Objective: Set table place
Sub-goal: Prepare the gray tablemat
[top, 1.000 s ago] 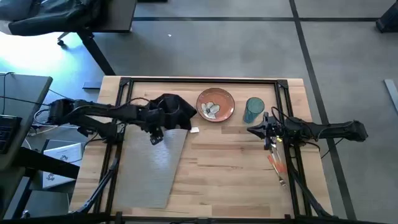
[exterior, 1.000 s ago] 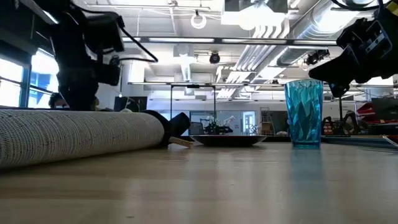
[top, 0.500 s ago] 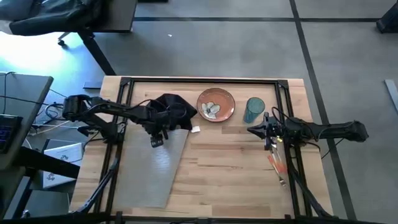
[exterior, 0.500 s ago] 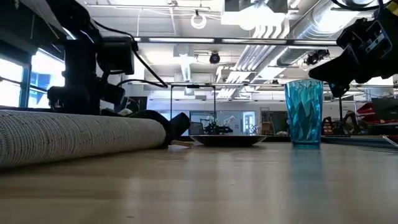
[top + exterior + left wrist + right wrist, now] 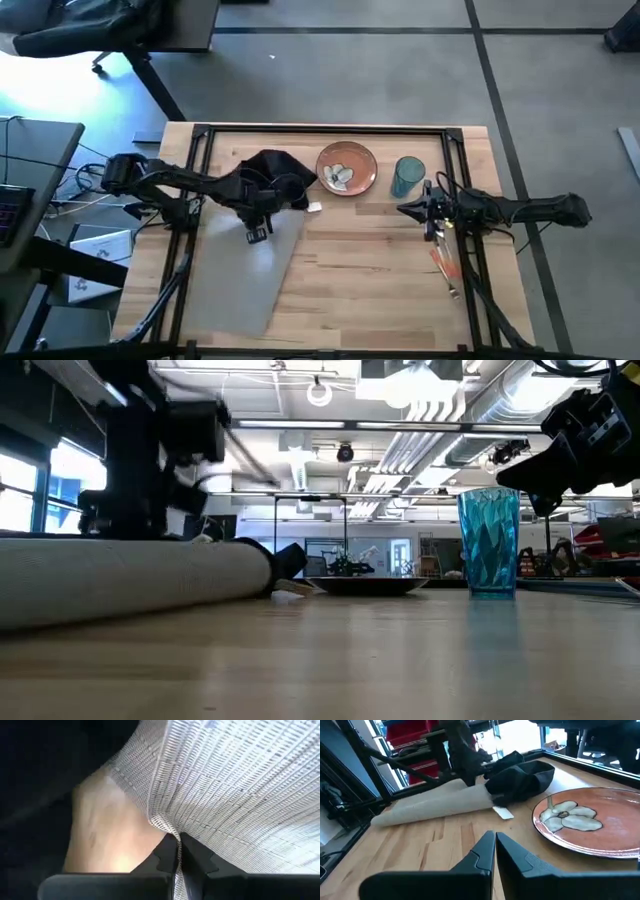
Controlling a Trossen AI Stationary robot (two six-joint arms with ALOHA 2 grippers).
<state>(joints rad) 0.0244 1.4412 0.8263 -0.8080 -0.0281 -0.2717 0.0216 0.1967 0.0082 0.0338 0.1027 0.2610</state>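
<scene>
The grey woven placemat (image 5: 248,275) lies folded over on itself on the left half of the wooden table (image 5: 380,270). In the low view the placemat (image 5: 130,575) shows as a long roll. My left gripper (image 5: 258,230) is at its far end, shut on its edge. The black napkin (image 5: 275,168) lies bunched just beyond it. The orange-brown plate (image 5: 347,167) rests flat at the far middle. My right gripper (image 5: 420,212) hovers shut at the right, holding nothing. Orange-handled cutlery (image 5: 446,266) lies under the right arm. My left gripper pinches the placemat's woven edge (image 5: 162,824) between its two fingertips (image 5: 197,857), at the mat's far end. The fingers come from above, slanting down. The rest of the mat lies on the table. One layer or several, I cannot tell.
A blue faceted tumbler (image 5: 408,177) stands upright right of the plate, close to my right gripper (image 5: 495,840). A small white tag (image 5: 314,209) lies beside the napkin. Bare wood (image 5: 370,290) stretches between the placemat and the cutlery.
My left gripper has come down onto the placemat's far end and shifted slightly toward the table's near edge.
</scene>
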